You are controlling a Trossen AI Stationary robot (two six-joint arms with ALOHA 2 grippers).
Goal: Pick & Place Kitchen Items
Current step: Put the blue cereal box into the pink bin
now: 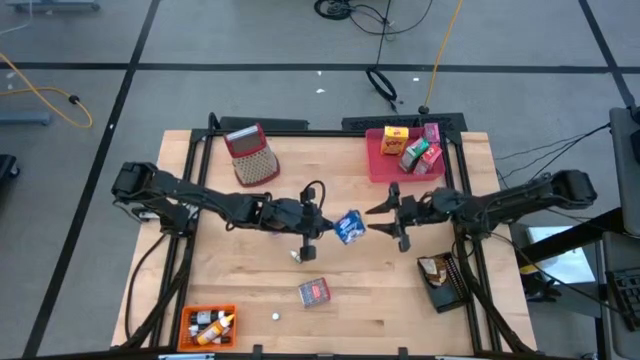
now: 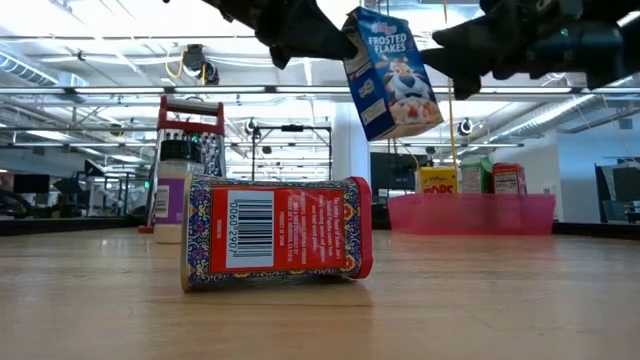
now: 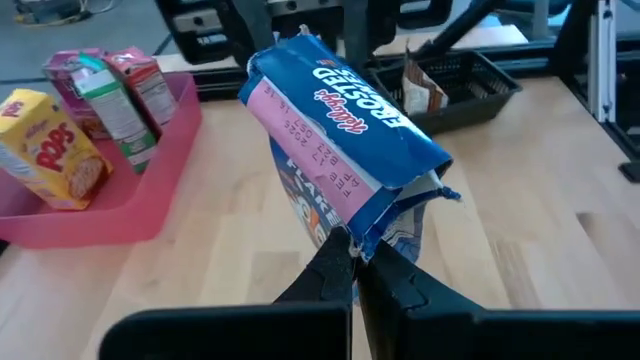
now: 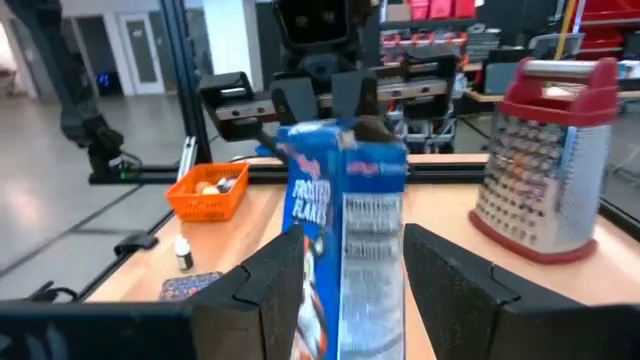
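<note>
Wooden table (image 1: pixel 250 270); left gripper (image 1: pixel 330 228) pinching cereal box (image 1: pixel 349 227)

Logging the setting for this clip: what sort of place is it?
Likely a robotics lab or workshop, not a kitchen: a wooden table in a black frame on a taped floor, loose cables, and open industrial ceiling lights behind.

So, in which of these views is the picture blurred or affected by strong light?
Right wrist view: the blue Frosted Flakes box is soft and its print smeared. Low view: bright ceiling lights behind, so both arms are dark shapes; the red tin is sharp. Left wrist view: the box is sharp. High view: even light.
</note>
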